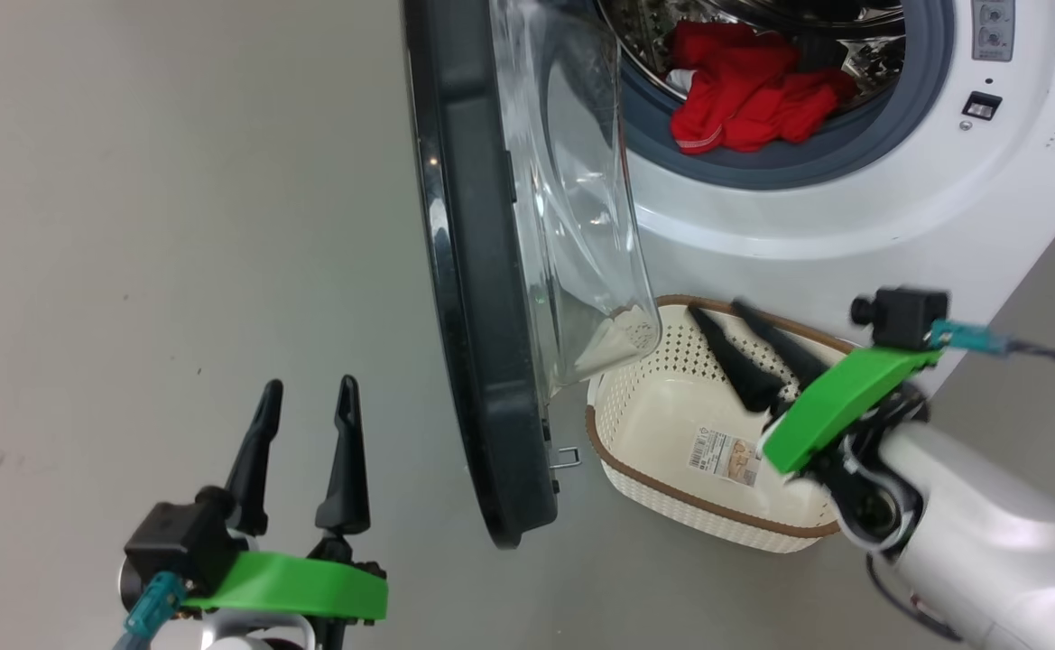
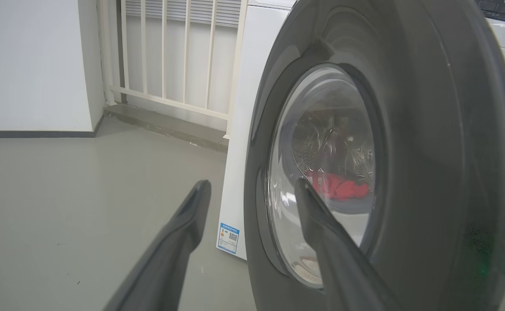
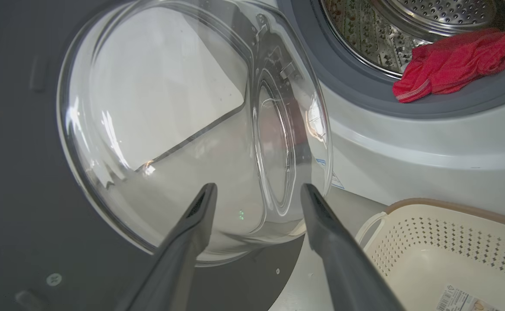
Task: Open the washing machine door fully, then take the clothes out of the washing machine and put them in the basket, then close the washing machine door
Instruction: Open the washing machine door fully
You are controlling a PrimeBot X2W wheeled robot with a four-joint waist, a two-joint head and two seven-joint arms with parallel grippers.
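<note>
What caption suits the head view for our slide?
Door open, clothes in the drum, basket empty, left gripper and right gripper open.

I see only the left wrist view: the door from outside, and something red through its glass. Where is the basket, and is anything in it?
Observer: The basket stands on the floor before the washing machine, beside the open door. It holds no clothes.
Operator: And the right gripper?
Observer: The right gripper hovers over the basket, jaws open, holding nothing.
Operator: Where exactly are the clothes?
Observer: The clothes lie at the drum's mouth, partly draped over the grey gasket.
</note>
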